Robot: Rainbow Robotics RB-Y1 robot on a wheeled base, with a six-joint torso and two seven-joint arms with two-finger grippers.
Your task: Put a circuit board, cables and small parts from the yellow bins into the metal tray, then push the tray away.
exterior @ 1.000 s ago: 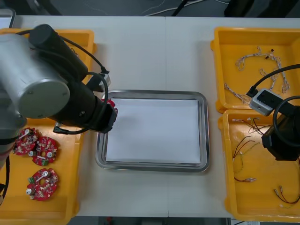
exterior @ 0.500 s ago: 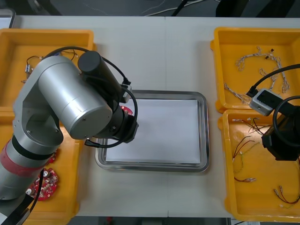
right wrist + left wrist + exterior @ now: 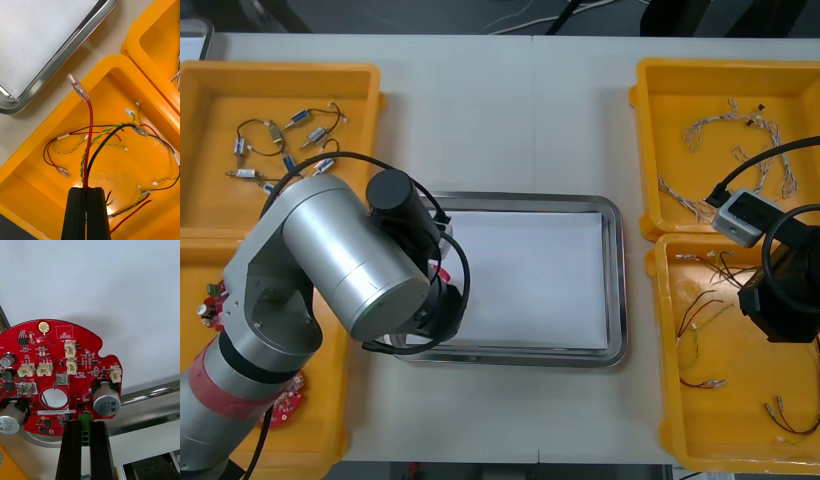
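Jaws of the left arm [image 3: 350, 270] are clamped on a green connector [image 3: 85, 419] at the rim of a round red circuit board [image 3: 56, 367]. The board is held over the left edge of the metal tray [image 3: 613, 290], partly above its white inside and partly above the shiny rim. Cannot tell if it touches the tray. In the front view the arm covers the tray's left side and a sliver of the board peeks out beside it.

Jaws of the right arm [image 3: 780, 295] are together on a red cable [image 3: 89, 131], which rises from between them to a clear end piece [image 3: 77, 87]. A black cable [image 3: 107, 140] runs in beside it. These jaws hang over the near right yellow bin [image 3: 112, 62], where more thin cables lie loose. The far right bin [image 3: 660, 80] holds twisted blue and white cables [image 3: 740, 125]. The far left bin [image 3: 210, 80] holds small metal parts [image 3: 295, 118] on wires. All sit on a light bench [image 3: 510, 120].
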